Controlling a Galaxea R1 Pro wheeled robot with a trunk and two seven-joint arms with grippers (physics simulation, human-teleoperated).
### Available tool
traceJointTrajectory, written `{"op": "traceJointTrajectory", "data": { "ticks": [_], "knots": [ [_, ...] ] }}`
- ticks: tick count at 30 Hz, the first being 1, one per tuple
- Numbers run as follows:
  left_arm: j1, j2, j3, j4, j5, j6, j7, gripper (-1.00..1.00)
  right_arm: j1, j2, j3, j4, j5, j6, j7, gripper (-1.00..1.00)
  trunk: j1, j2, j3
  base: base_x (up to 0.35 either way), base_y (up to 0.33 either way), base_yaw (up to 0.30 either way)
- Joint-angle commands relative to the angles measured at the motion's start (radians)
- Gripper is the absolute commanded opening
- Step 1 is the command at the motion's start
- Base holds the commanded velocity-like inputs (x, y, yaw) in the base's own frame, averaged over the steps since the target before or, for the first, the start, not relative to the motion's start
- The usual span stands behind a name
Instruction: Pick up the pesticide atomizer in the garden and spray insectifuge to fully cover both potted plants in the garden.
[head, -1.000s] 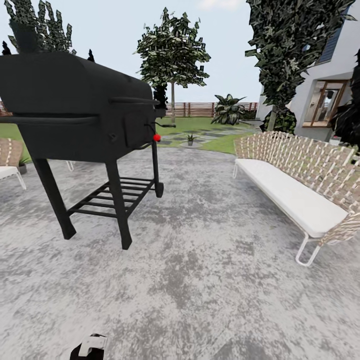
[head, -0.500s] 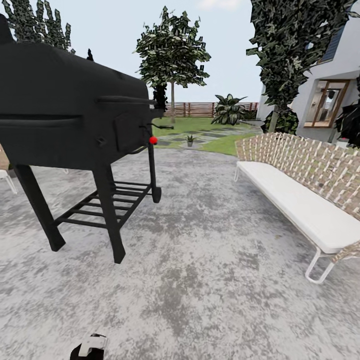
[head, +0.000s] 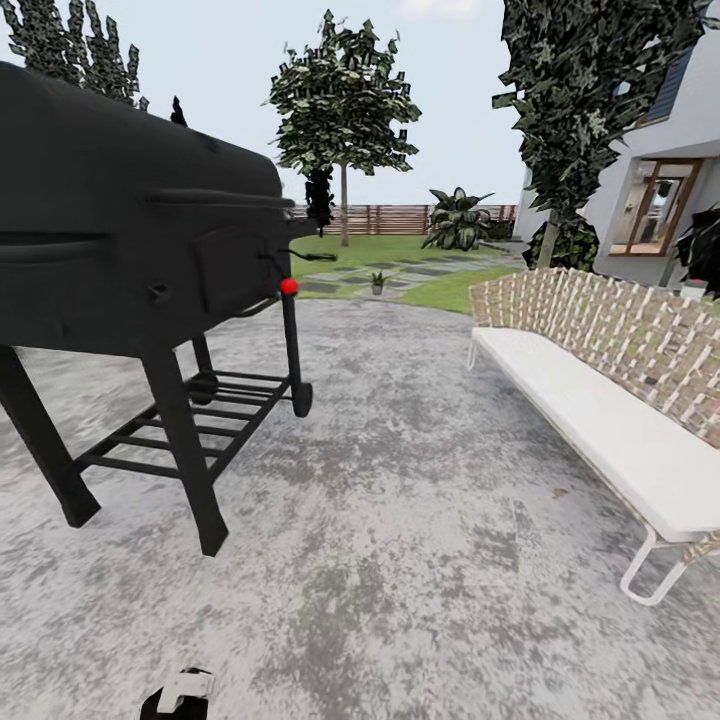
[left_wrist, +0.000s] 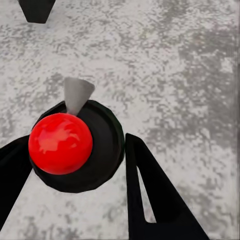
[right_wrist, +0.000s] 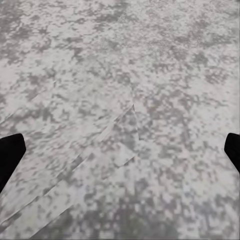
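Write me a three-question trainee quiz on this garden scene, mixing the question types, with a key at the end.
1. True or false: the right gripper is open, with only paving between its fingers.
2. In the head view, what stands on the right side of the patio? A) a woven bench with a white cushion B) a dining table C) a bicycle
3. Fill in: the small potted plant far ahead on the lawn shows just to the right of the big black ____.

Key: 1 true; 2 A; 3 grill.
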Motion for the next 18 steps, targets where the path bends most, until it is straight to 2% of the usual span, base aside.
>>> {"op": "traceJointTrajectory", "data": {
  "ticks": [1, 18],
  "knots": [
    [-0.001, -0.001, 0.008, 0.000, -0.010, -0.004, -0.005, -1.00, -0.001, 0.000, -0.005, 0.001, 0.005, -0.003, 0.000, 1.00, 0.000, 0.000, -0.001, 0.288, -0.148, 0.000],
    [-0.001, 0.001, 0.009, -0.001, -0.011, -0.003, -0.005, -1.00, -0.001, 0.000, -0.005, 0.001, 0.005, -0.003, 0.000, 1.00, 0.000, 0.000, -0.001, 0.288, -0.149, 0.000]
  ]
}}
